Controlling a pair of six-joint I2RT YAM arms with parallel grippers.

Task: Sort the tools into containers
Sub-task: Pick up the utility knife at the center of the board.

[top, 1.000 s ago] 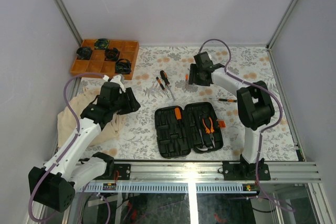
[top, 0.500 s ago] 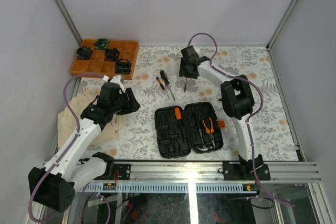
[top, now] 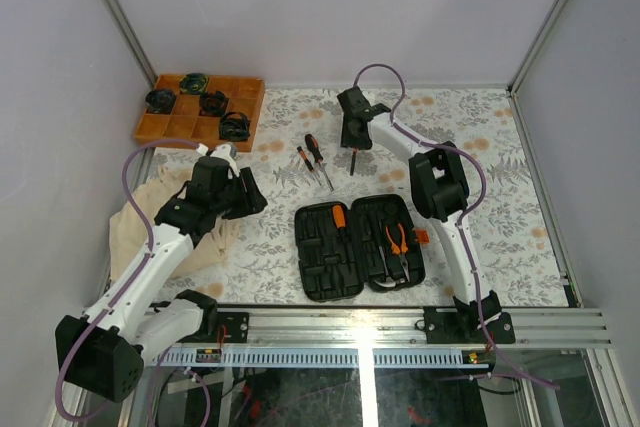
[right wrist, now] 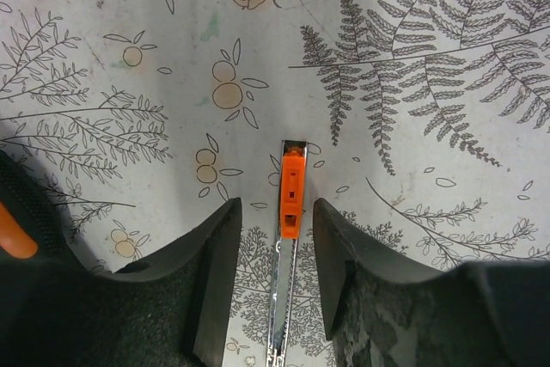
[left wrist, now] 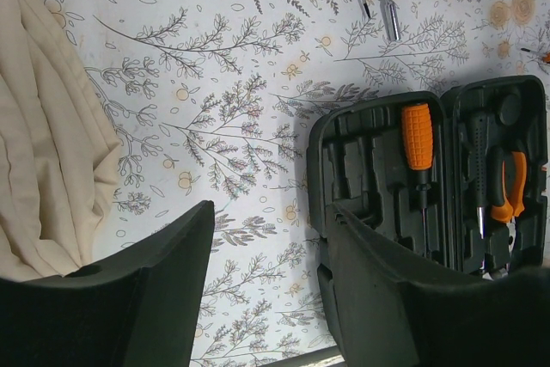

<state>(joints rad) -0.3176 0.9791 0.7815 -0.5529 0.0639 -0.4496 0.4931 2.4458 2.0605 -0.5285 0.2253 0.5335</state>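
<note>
a: where is the right tool (right wrist: 275, 205) in this shot?
b: out by the middle of the worktop's (top: 500, 147) far edge, low over a slim utility knife with an orange slider, which lies flat on the flowered cover. its fingers (right wrist: 215, 298) stand narrow on either side of the knife, with a sliver of gap each way and nothing gripped.
a: and the left tool (left wrist: 268, 212)?
b: half open and empty, hanging near the left edge beside a cream cloth (left wrist: 43, 126).
a: the case (top: 320, 267)?
b: open by the near edge, with an orange-handled screwdriver (top: 338, 215) and the pliers (top: 398, 240) in it. two more screwdrivers (top: 312, 147) lie loose just left of the knife.
a: what could spoil it?
b: my guess is that the knife sits closer to one finger than the other, so that finger may meet it first and shove or turn it. the metal body looks thin and flat, so if it is pinched there it could swivel or drop on the way to the case.
</note>
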